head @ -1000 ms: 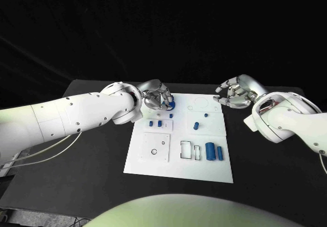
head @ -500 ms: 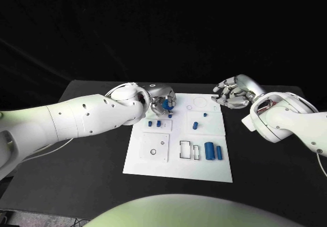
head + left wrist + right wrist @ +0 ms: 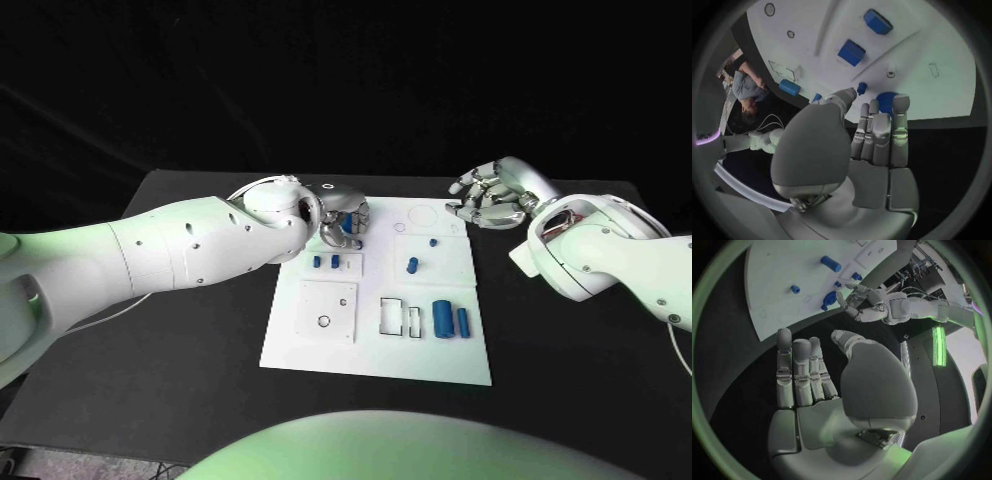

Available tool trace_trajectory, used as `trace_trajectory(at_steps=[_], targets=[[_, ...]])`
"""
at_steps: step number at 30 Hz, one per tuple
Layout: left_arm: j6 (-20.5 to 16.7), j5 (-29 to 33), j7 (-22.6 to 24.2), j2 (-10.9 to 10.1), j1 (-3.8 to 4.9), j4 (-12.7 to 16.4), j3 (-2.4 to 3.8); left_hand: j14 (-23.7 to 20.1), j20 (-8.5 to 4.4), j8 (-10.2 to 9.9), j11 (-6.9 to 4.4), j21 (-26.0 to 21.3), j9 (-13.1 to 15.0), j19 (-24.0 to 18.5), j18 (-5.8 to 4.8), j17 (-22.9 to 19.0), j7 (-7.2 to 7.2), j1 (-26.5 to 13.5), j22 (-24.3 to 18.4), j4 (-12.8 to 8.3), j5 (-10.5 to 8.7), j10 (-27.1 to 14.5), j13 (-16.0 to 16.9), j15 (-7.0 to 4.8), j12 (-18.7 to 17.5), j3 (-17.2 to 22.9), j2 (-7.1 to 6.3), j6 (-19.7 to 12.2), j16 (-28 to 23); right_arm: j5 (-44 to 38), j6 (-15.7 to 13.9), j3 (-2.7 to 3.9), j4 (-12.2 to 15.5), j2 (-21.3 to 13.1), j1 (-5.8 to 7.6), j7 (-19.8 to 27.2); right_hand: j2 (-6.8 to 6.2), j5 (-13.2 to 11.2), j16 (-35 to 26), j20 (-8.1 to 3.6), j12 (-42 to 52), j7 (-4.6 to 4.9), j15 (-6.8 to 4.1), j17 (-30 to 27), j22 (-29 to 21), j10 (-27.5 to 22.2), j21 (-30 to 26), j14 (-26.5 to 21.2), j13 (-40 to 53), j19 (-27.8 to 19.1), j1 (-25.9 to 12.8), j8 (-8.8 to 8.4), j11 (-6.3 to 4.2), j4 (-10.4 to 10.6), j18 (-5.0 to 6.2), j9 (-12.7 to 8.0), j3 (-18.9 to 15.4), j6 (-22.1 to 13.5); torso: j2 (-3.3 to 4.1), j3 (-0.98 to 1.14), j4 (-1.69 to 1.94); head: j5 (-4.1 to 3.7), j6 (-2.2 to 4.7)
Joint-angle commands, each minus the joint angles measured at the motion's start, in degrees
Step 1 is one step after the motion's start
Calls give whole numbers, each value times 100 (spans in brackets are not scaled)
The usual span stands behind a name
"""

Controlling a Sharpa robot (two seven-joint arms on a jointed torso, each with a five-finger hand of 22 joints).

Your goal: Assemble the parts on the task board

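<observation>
Left hand (image 3: 343,221) at task board (image 3: 433,340) far corner, fingers curled around round blue part (image 3: 886,101); firm grip unclear. Right hand (image 3: 490,198) part open, empty, beside board. Next, likely: lift, seat part.

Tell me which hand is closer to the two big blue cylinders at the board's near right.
Right. The left hand is over the board's far left part; the right hand hovers past the board's far right corner, closer to the cylinders.
</observation>
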Motion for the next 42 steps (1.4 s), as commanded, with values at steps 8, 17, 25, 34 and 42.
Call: trace_trajectory(at_steps=[8, 17, 25, 34, 42], targets=[[235, -118, -4, 101, -4, -85, -5, 137, -5, -55, -24, 362, -56, 138, -138, 144, 16, 89, 451, -50, 12, 231, -93, -4, -137, 113, 67, 179, 214, -2, -26, 0, 8, 14, -3, 70, -26, -9, -110, 21, -67, 43, 7, -73, -28, -35, -68, -71, -56, -29, -52, 36, 10, -19, 109, 11, 39, -7, -4, -4, 9, -7, 0], [272, -77, 53, 178, -16, -172, -24, 192, -42, -91, -62, 540, -102, 158, -146, 172, -17, 187, 477, -157, -98, 401, -185, -58, -312, 320, 128, 295, 307, 1, -22, 0, 5, 22, -3, 69, -24, -7, -130, 22, -72, 42, 8, -91, -32, -32, -75, -80, -65, -30, -52, 37, 10, -20, 109, 12, 41, -4, 1, 2, -2, -2, 0], [283, -24, 97, 226, -42, -239, -37, 225, -55, -98, -72, 617, -112, 174, -154, 204, -22, 198, 488, -199, -133, 469, -209, -71, -362, 387, 149, 339, 349, 4, -14, 0, 6, 25, -3, 60, -23, -4, -170, 23, -80, 43, 9, -129, -38, -31, -84, -99, -77, -30, -55, 39, 11, -21, 109, 13, 43, -3, -3, -2, 7, -17, 0], [350, 28, 116, 256, -58, -275, -43, 272, -61, -109, -78, 709, -121, 202, -167, 274, -25, 189, 504, -226, -149, 505, -225, -74, -401, 420, 148, 356, 403, 4, -3, 0, 3, 29, -3, 52, -23, -3, -186, 23, -83, 43, 9, -143, -41, -30, -88, -106, -82, -30, -55, 40, 11, -22, 109, 14, 44, -2, -5, -2, 4, -14, 0], [337, 75, 131, 273, -67, -325, -46, 360, -86, -93, -119, 903, -124, 236, -185, 357, -44, 221, 529, -390, -251, 726, -255, -101, -508, 597, 240, 527, 510, 4, 0, 0, -3, 36, -4, 48, -23, -1, -213, 24, -90, 43, 10, -166, -46, -29, -97, -118, -94, -31, -58, 42, 11, -24, 110, 15, 45, 1, -6, -3, 6, -19, 0]])
